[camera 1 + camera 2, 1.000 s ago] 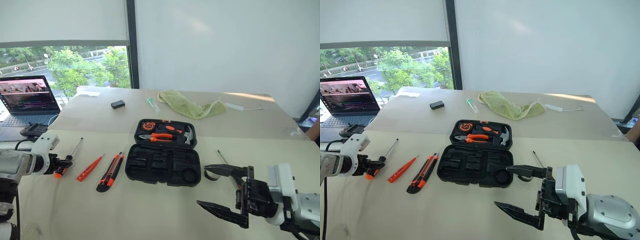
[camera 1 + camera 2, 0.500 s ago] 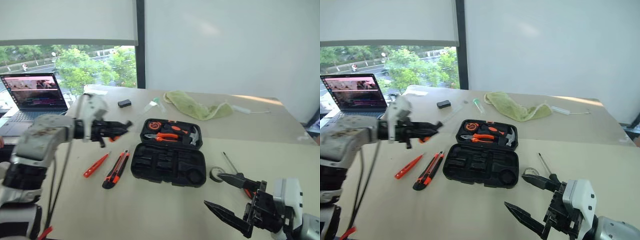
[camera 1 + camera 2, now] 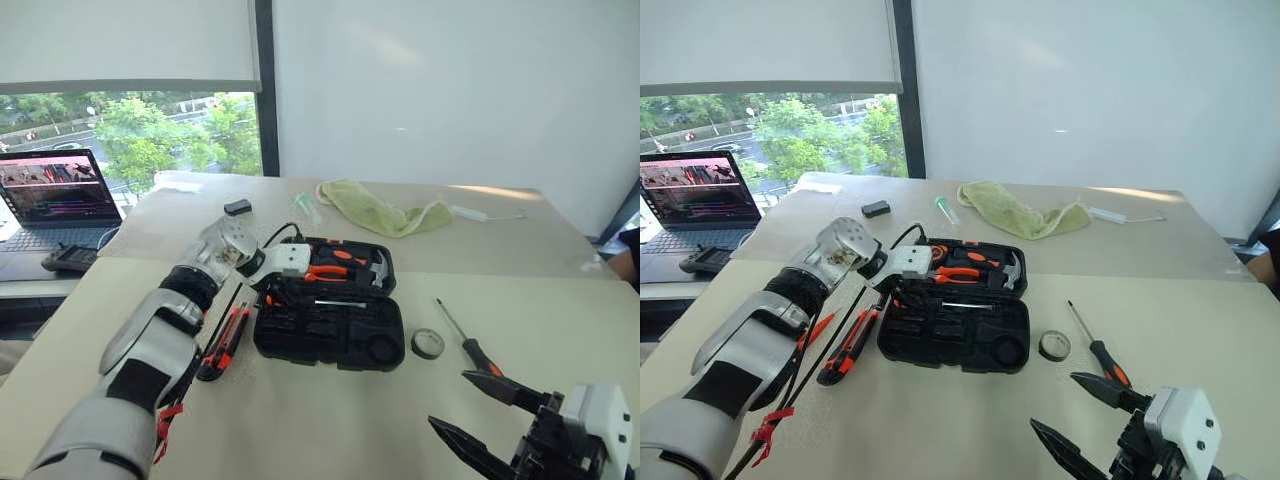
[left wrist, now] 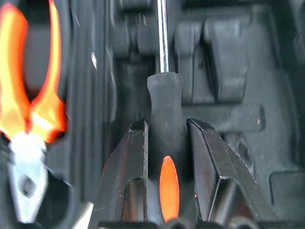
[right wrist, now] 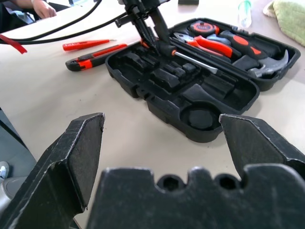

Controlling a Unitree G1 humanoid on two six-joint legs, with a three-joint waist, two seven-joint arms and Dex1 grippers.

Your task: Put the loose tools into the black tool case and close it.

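Observation:
The black tool case (image 3: 330, 345) lies open in the middle of the table. My left gripper (image 4: 167, 123) is shut on the black-and-orange handle of a screwdriver (image 4: 165, 102), held low over the moulded slots of the case's near half, shaft (image 3: 340, 302) pointing right. A second screwdriver (image 3: 470, 345) and the tape roll (image 3: 427, 343) lie to the right of the case. The utility knife (image 3: 225, 340) and the red screwdriver (image 5: 88, 44) lie to its left. My right gripper (image 3: 452, 400) hangs open and empty near the front edge.
Orange pliers (image 3: 325, 272) and a hammer (image 3: 376, 268) sit in the case's far half. Behind the case are a green cloth (image 3: 380, 212), a small black box (image 3: 237, 207) and a white tube (image 3: 305, 205). A laptop (image 3: 55, 195) stands at the far left.
My left arm has swung from the table's left side to over the case, carrying the screwdriver and rolling its wrist. The right gripper has drawn back toward the front edge, still open.

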